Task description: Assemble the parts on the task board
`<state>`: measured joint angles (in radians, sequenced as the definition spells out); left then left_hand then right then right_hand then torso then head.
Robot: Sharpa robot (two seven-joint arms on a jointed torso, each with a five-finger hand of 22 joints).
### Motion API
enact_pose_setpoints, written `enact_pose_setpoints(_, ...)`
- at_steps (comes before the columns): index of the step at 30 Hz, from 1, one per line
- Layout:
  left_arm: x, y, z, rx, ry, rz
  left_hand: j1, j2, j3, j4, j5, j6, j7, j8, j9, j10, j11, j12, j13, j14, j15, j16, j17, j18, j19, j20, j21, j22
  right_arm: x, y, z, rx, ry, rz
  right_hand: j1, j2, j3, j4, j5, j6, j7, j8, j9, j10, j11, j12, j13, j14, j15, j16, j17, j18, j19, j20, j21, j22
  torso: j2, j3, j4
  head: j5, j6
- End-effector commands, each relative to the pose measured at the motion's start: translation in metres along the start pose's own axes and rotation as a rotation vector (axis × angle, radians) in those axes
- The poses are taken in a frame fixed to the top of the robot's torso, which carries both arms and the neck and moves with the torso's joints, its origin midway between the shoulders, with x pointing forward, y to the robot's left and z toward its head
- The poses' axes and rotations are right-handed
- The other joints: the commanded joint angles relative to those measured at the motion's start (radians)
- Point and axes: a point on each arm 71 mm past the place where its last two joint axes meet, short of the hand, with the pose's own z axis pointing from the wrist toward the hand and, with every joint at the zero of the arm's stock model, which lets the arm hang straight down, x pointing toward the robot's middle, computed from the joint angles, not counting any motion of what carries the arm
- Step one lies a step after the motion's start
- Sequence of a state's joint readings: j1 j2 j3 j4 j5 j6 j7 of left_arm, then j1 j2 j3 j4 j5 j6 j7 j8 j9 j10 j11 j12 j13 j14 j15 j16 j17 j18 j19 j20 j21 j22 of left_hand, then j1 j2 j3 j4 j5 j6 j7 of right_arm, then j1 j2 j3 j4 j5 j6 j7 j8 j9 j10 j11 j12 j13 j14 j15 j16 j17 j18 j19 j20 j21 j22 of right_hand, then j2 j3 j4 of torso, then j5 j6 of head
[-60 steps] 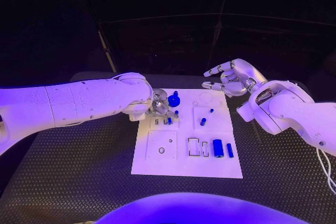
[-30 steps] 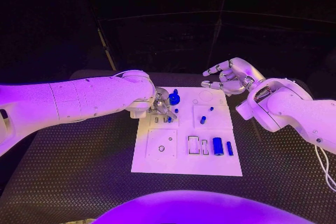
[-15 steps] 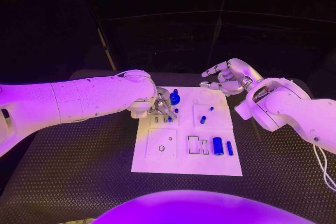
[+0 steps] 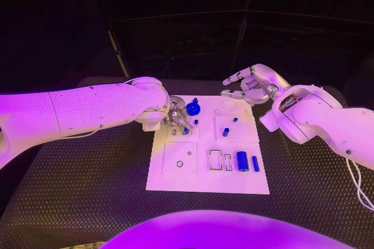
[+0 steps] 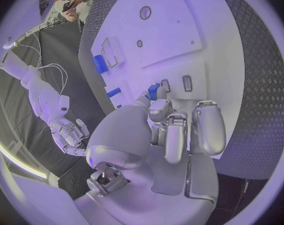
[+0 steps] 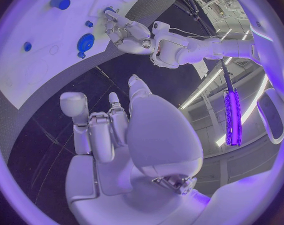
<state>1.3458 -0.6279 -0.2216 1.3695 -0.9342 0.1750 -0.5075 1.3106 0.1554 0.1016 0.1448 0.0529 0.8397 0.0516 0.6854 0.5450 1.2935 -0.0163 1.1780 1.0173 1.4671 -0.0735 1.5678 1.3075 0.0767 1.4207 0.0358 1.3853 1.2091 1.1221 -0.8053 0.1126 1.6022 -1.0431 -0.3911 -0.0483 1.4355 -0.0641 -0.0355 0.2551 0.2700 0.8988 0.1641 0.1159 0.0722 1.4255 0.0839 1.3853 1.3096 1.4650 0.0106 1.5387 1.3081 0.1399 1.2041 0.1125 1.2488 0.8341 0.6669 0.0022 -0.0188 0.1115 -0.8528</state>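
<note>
You are looking down at a black desk (image 4: 86, 173) with the white task board (image 4: 204, 181) lying flat in its middle.

Your left hand (image 4: 178, 116) reaches in over the board's far left corner. Its fingers (image 5: 207, 127) are curled downward, close together, with their tips at a small blue peg (image 5: 153, 90) beside two narrow slots (the left wrist view shows the peg right at the fingertips, though you cannot tell for certain whether it is pinched or only touched).

Just beside that hand, at the board's far edge, stands a round blue knob-shaped part (image 4: 193, 107). Nearer the board's middle you see a short blue peg (image 4: 225, 132) and a tiny blue piece (image 4: 234, 119), well apart from either hand. Along the near half lie a larger blue cylinder (image 4: 242, 161) and a slim blue bar (image 4: 255, 163), side by side, next to two empty rectangular outlines.

Your right hand (image 4: 251, 85) hovers above the board's far right corner, clear of its surface. Its fingers (image 6: 99, 130) are partly curled yet spread apart, and they hold nothing. In the right wrist view, the board shows beyond those fingers.
</note>
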Motion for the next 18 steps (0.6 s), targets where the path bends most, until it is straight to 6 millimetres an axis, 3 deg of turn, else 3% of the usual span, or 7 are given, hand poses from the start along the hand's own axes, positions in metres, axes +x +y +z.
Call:
enact_pose_setpoints(1, 0.0, 0.002, -0.003, 0.013, -0.014, -0.066, -0.027, -0.016, 0.144, -0.117, -0.005, -0.007, -0.001, 0.005, 0.009, 0.001, -0.005, -0.006, -0.001, 0.104, -0.008, 0.003, 0.263, -0.006, 0.001, -0.007, -0.004, 0.002, 0.0, 0.001, 0.001, -0.016, 0.006, -0.005, -0.008, 0.004, -0.006, 0.002, 0.002, 0.006, 0.003, 0.006, -0.001, 0.0, -0.004, -0.004, 0.051, 0.085, -0.006, -0.004, 0.173, -0.007, -0.007, 0.0, -0.006, -0.002, 0.0, -0.0006, 0.0012, 0.001, 0.001)
enact_pose_setpoints(7, -0.002, 0.011, -0.01, 0.017, -0.068, -0.119, -0.071, -0.041, 0.228, -0.131, -0.005, -0.009, -0.002, 0.012, 0.029, 0.005, -0.005, -0.006, -0.001, 0.104, -0.008, 0.003, 0.263, -0.007, 0.002, -0.006, -0.005, 0.005, 0.0, 0.0, 0.002, -0.013, 0.01, -0.006, -0.011, 0.005, -0.008, 0.003, -0.003, 0.007, 0.002, 0.006, -0.001, -0.001, -0.004, -0.004, 0.05, 0.084, -0.006, -0.005, 0.172, -0.007, -0.007, 0.0, -0.006, -0.003, 0.001, 0.0006, -0.0008, 0.005, 0.009)
enact_pose_setpoints(13, -0.002, 0.016, -0.018, 0.027, -0.145, -0.17, -0.105, -0.067, 0.296, -0.143, -0.003, -0.007, -0.003, 0.018, 0.043, 0.013, -0.008, 0.001, 0.007, 0.104, -0.01, 0.003, 0.263, -0.008, 0.006, -0.007, -0.002, 0.014, 0.0, -0.001, 0.003, -0.011, 0.014, -0.007, -0.012, 0.006, -0.009, 0.004, -0.005, 0.006, 0.003, 0.006, -0.001, -0.002, -0.004, -0.005, 0.049, 0.084, -0.006, -0.005, 0.172, -0.006, -0.009, 0.0, -0.007, -0.005, 0.002, 0.0005, -0.0002, 0.006, 0.005)
enact_pose_setpoints(18, 0.002, 0.018, -0.024, 0.039, -0.211, -0.19, -0.119, -0.082, 0.335, -0.151, -0.004, -0.004, -0.005, 0.021, 0.051, 0.021, -0.009, 0.007, 0.014, 0.104, -0.01, 0.003, 0.263, -0.009, 0.009, -0.009, 0.002, 0.022, 0.0, -0.002, 0.003, -0.007, 0.015, -0.008, -0.012, 0.006, -0.009, 0.004, -0.005, 0.006, 0.003, 0.006, -0.001, -0.002, -0.004, -0.005, 0.049, 0.084, -0.006, -0.005, 0.172, -0.006, -0.009, 0.0, -0.007, -0.005, 0.002, -0.0017, 0.0018, 0.008, 0.002)
